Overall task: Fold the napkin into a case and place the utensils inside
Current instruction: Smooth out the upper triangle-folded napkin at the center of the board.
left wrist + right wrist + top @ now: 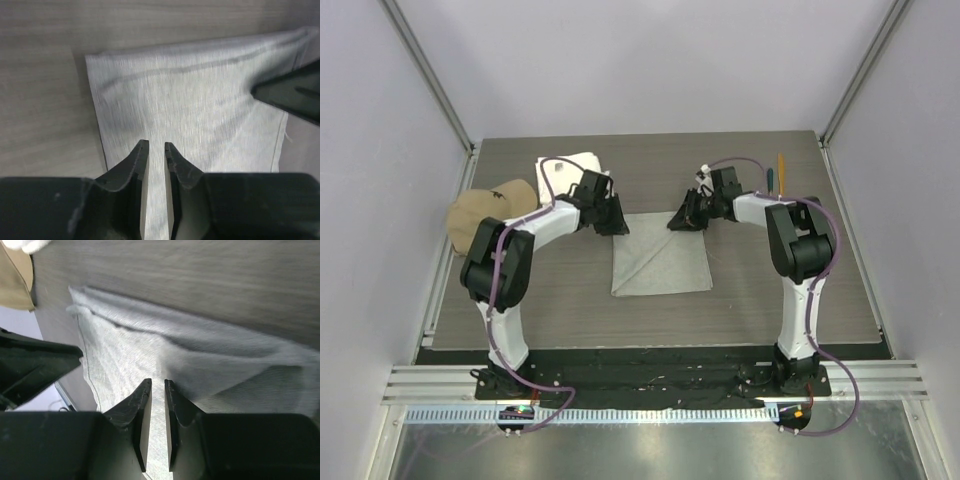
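Observation:
The light-grey napkin point(660, 258) lies on the table between the two arms, folded to a rough square. My left gripper point(612, 216) hovers over its far left corner and my right gripper point(685, 218) over its far right corner. In the left wrist view the left gripper point(156, 145) has its jaws a narrow slit apart above the flat napkin point(200, 95), pinching nothing. The right gripper point(157, 381) stands the same way over the napkin point(125, 355), which has a raised fold along its far side. The utensils point(775, 176), an orange stick and a teal-handled piece, lie at the back right.
A white towel point(570, 168) sits at the back left with a tan cap point(488, 212) beside it at the table's left edge. Grey walls close in the table on three sides. The right gripper's finger point(292, 95) shows at the right of the left wrist view.

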You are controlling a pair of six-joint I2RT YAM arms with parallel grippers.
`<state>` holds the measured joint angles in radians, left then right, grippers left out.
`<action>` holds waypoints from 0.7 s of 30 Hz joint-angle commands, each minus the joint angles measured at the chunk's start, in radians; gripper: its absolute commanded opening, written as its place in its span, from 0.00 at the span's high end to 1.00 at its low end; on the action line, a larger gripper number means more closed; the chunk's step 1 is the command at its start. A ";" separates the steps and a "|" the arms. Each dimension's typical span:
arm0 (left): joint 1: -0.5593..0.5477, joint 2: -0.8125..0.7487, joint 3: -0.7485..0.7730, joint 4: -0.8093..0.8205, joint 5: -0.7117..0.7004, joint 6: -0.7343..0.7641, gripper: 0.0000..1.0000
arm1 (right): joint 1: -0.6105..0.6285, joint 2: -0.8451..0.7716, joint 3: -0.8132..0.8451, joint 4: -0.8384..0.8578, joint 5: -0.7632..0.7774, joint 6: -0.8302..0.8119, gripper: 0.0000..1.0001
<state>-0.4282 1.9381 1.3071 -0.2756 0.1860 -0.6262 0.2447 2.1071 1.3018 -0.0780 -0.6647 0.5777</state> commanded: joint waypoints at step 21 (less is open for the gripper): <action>-0.118 -0.131 -0.436 0.418 0.145 -0.187 0.97 | 0.163 -0.058 -0.298 0.395 -0.095 0.131 0.99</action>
<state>-0.5495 1.8004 0.9100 0.0715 0.3340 -0.8051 0.4366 2.0293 1.0348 0.2195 -0.7322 0.6956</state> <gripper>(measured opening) 0.040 0.020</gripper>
